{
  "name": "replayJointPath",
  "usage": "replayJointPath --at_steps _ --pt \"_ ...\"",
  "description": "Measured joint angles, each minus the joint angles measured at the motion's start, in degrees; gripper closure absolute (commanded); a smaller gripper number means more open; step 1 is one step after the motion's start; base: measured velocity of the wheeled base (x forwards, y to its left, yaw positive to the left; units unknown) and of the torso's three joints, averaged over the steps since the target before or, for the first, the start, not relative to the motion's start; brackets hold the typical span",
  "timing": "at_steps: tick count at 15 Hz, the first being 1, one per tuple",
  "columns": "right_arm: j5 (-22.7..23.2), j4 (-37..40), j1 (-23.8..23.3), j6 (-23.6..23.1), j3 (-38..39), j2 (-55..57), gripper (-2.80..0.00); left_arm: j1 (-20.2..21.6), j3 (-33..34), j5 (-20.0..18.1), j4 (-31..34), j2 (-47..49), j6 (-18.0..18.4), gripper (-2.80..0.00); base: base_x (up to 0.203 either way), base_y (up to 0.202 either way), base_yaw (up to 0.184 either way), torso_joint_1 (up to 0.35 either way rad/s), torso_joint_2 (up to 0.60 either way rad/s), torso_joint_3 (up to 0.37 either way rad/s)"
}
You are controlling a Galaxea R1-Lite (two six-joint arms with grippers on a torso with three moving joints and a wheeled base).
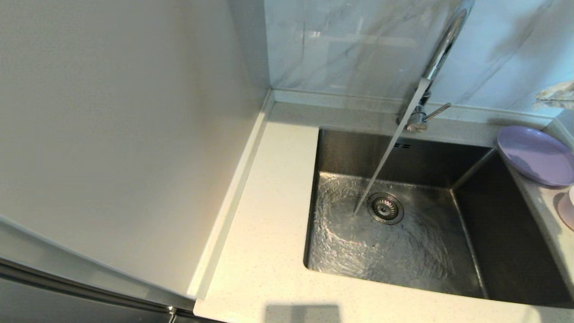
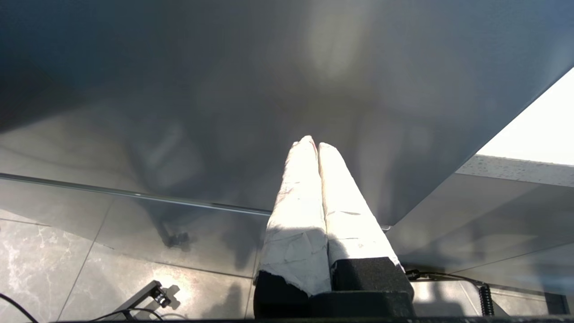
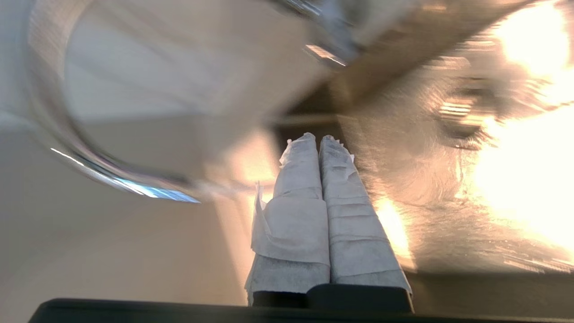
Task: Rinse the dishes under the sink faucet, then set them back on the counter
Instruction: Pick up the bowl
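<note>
Faucet: a chrome gooseneck faucet (image 1: 441, 49) is standing behind the sink, its thin lever (image 1: 437, 112) sticking out toward the right from the round base.
Water: a stream of water (image 1: 385, 154) is running down at a slant and landing just left of the drain strainer (image 1: 385, 208), rippling across the basin floor.
Sink: a rectangular stainless-steel sink (image 1: 506, 242) is sitting in the counter, with two small overflow slots (image 1: 401, 145) on its back wall.
Counter: a cream-white speckled counter (image 1: 264, 215) is wrapping around the sink, with a low raised rim along the walls.
Lilac plate: a wide shallow lilac plate (image 1: 536, 154) is resting on the counter at the sink's far right corner, its edge hanging slightly over the basin.
Pink dish: a small pale pink dish (image 1: 566, 211) is lying on the counter near the plate, mostly cut off at the right edge of the head view.
Left gripper: the left gripper (image 2: 313, 146) is closed and empty, its wrapped white fingers (image 2: 296, 202) pressed together, pointing at a grey panel above a tiled floor.
Right gripper: the right gripper (image 3: 316, 139) is closed and empty, its wrapped fingers (image 3: 350, 215) touching, hanging over the wet metal of the sink beside the blurred curve of the faucet.
</note>
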Motion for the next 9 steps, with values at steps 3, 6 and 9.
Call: replayJointPath --at_steps 3,6,9 --pt "-6.4 8.8 2.1 -14.4 3.5 -3.8 0.00 0.0 0.0 0.0 0.0 0.0 0.0 0.00 0.000 0.000 0.000 0.000 0.00 0.000" --pt "-9.9 12.0 2.6 -26.1 8.7 -8.1 0.00 0.0 0.0 0.0 0.0 0.0 0.0 0.00 0.000 0.000 0.000 0.000 0.00 0.000" --pt "-15.6 13.6 2.6 -37.5 14.3 -12.7 0.00 0.0 0.0 0.0 0.0 0.0 0.0 0.00 0.000 0.000 0.000 0.000 0.00 0.000"
